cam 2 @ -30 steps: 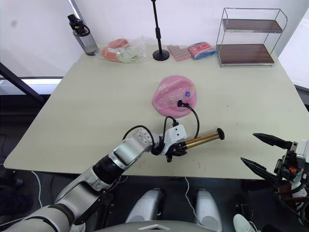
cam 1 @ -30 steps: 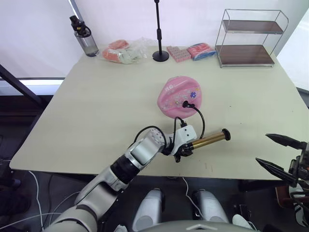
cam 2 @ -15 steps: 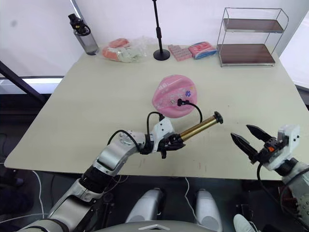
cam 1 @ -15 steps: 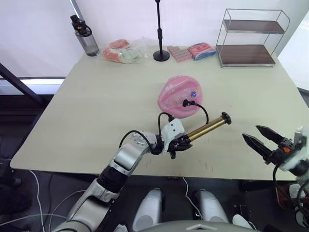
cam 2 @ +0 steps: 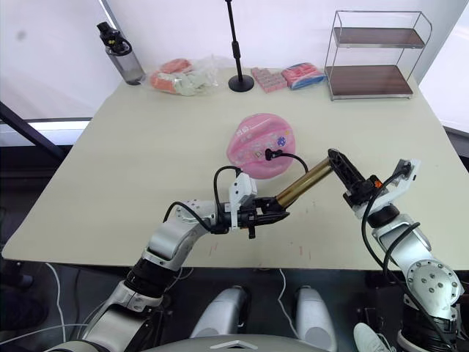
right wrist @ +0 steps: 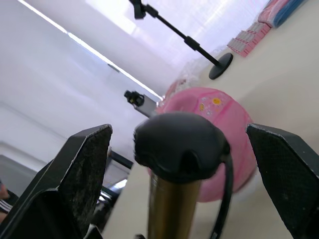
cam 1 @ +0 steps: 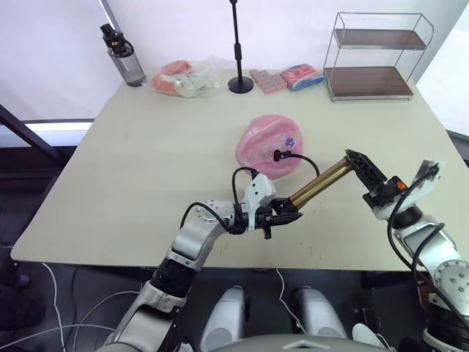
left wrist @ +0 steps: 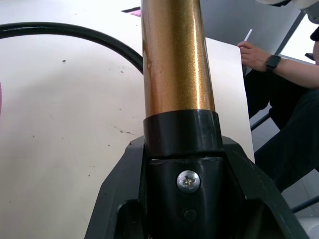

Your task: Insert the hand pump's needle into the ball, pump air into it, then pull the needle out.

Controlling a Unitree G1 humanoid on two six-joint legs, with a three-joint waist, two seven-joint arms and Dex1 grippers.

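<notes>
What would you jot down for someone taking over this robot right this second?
Left pincer: shut on the hand pump at its lower black end, holding it tilted up off the table.
Right pincer: open, its fingers on either side of the pump's black handle, not yet gripping.
The ball lies mid-table, soft and flattened; the black hose runs from the pump to a fitting on its top, so the needle looks inserted, though the pin itself is hidden.
Done: insertion, apparently.
Left: grip the handle, pump, pull the needle out.
</notes>
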